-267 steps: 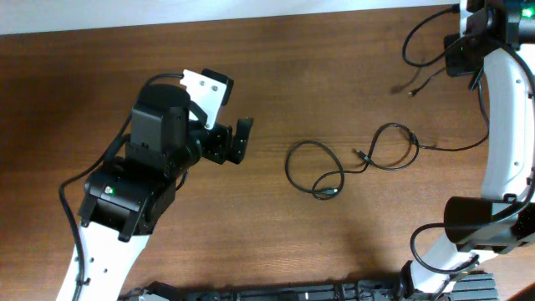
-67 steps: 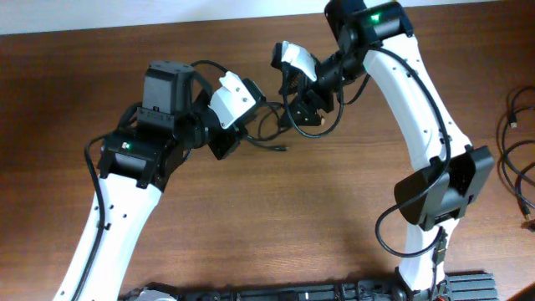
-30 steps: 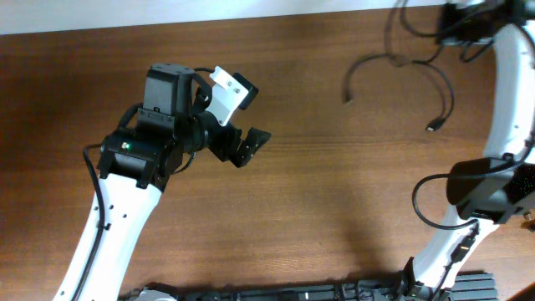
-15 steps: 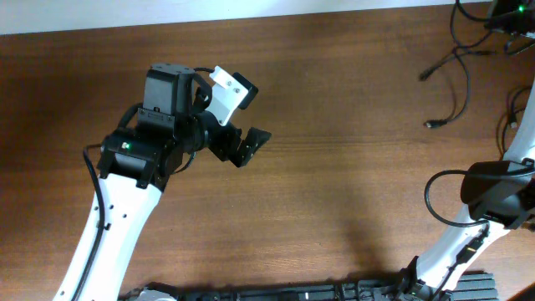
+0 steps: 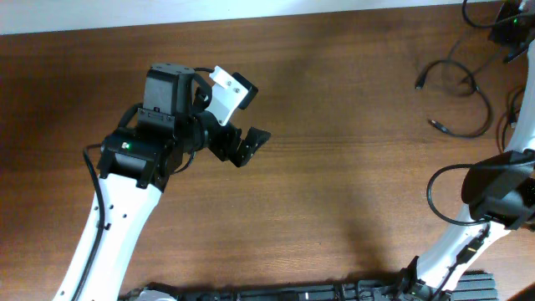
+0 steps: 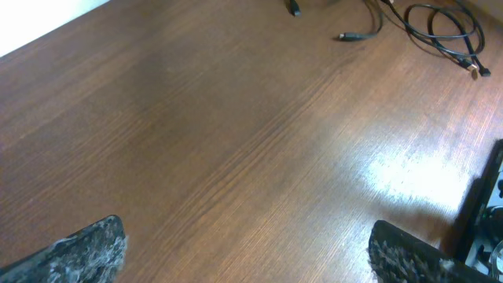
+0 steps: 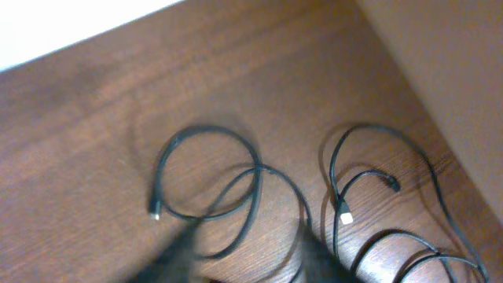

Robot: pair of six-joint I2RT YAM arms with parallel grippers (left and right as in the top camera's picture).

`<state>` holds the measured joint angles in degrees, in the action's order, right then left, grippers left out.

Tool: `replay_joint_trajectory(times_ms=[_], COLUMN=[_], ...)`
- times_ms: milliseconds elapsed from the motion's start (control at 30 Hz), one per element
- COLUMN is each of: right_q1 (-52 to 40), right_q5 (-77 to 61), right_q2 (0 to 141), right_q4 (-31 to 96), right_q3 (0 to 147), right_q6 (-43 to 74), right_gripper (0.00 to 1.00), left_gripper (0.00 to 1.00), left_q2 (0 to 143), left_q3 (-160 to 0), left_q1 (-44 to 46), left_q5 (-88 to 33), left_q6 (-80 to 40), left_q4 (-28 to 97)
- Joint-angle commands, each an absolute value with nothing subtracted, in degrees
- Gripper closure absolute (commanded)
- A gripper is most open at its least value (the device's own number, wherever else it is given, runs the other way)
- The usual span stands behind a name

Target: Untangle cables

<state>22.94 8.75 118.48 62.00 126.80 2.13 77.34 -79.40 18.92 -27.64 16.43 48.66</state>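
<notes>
Station check, cables:
- Thin black cable with small plug ends [image 5: 458, 84] lies in loose open loop on brown wooden counter [image 5: 334, 192], near far right corner.
- Further thin black cords [image 7: 389, 184] just beside it, toward right edge, in separate loops.
- Right gripper [image 7: 247, 253] over same corner. Fingers [image 7: 185, 250] blurred but apart, wood visible between them. Contact with cable strand running under them: cannot tell.
- Left gripper [image 5: 249, 146] over left-centre of counter, well apart from cables. Jaws spread wide, nothing between them.
</notes>
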Motion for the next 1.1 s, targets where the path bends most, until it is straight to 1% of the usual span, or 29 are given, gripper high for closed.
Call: replay_joint_trajectory(times_ms=[0,67,167,200,333,467,633,833,967,1067], right_q1=[24.6,25.4,26.0,26.1,26.1,25.3,24.2,20.6,16.6,13.0], right_q5=[10.1,9.2,3.8,0.3,-9.5,-10.1,-11.4,-21.8,-20.1,-14.4], right_q2=[118.5,118.5,118.5,118.4,118.3,117.8,116.9,116.0,114.2,111.8], right_q4=[61.2,60.8,61.4,62.2,65.4,71.1,73.8,77.3,77.2,76.6], right_q3=[122.1,120.1,119.4,119.4,119.5,119.6,119.6,119.6,119.6,119.6], right_q6=[2.7,3.9,4.8,4.6,0.8,0.9,0.7,0.9,0.9,3.6], right_gripper=[0.21,0.17,0.04,0.01,0.01,0.01,0.01,0.01,0.01,0.01], left_gripper=[0.01,0.01,0.01,0.01,0.01,0.01,0.01,0.01,0.01,0.01], left_q2=[76.3,76.3,76.3,76.3,76.3,76.3,76.3,76.3,76.3,76.3], left_q3=[-79.8,-79.8,-79.8,-79.8,-79.8,-79.8,-79.8,-79.8,-79.8,-79.8], left_q1=[19.1,19.1,19.1,19.1,19.1,19.1,19.1,19.1,19.1,19.1], left_q5=[-27.6,-27.6,-27.6,-27.6,-27.6,-27.6,-27.6,-27.6,-27.6,-27.6], left_q6=[15.7,15.7,15.7,15.7,15.7,15.7,15.7,15.7,15.7,15.7], left_q4=[48.8,48.7,48.7,48.7,48.7,48.8,48.7,48.7,48.7,48.7])
